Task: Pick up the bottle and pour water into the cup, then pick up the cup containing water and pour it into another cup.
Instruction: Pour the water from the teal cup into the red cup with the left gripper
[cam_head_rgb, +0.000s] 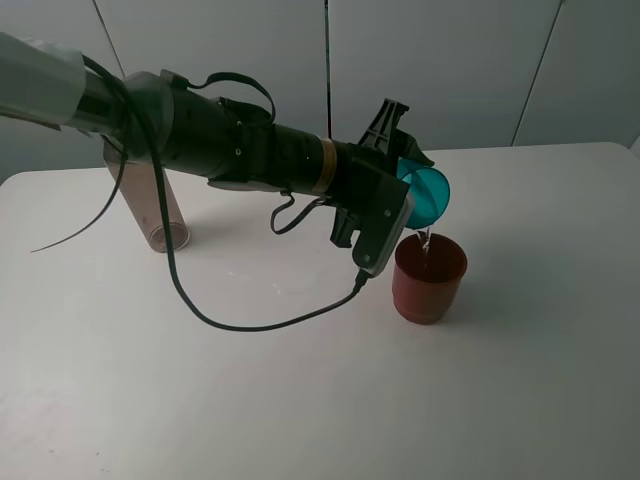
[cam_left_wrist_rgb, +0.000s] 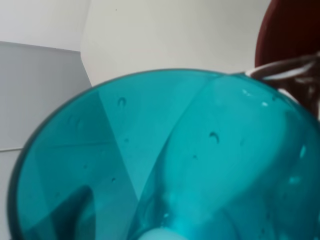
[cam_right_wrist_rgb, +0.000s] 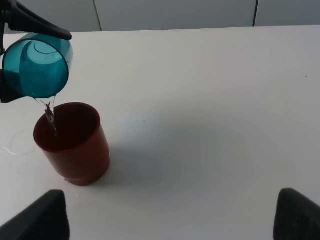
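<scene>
My left gripper (cam_head_rgb: 408, 168) is shut on the teal cup (cam_head_rgb: 428, 195) and holds it tipped on its side over the red-brown cup (cam_head_rgb: 430, 280). A thin stream of water (cam_head_rgb: 425, 240) falls from its rim into the red-brown cup. The right wrist view shows the tipped teal cup (cam_right_wrist_rgb: 36, 67), the stream (cam_right_wrist_rgb: 50, 117) and the red-brown cup (cam_right_wrist_rgb: 75, 145) upright on the table. The teal cup (cam_left_wrist_rgb: 165, 160) fills the left wrist view, with the red-brown cup (cam_left_wrist_rgb: 287, 35) beyond it. The bottle (cam_head_rgb: 155, 210) stands at the left, partly hidden behind my left arm. My right gripper (cam_right_wrist_rgb: 167, 220) is open and empty, away from the cups.
The white table (cam_head_rgb: 300, 400) carries only these things. A black cable (cam_head_rgb: 250, 325) hangs from my left arm and loops back up to its gripper. Grey wall panels stand behind the table's far edge.
</scene>
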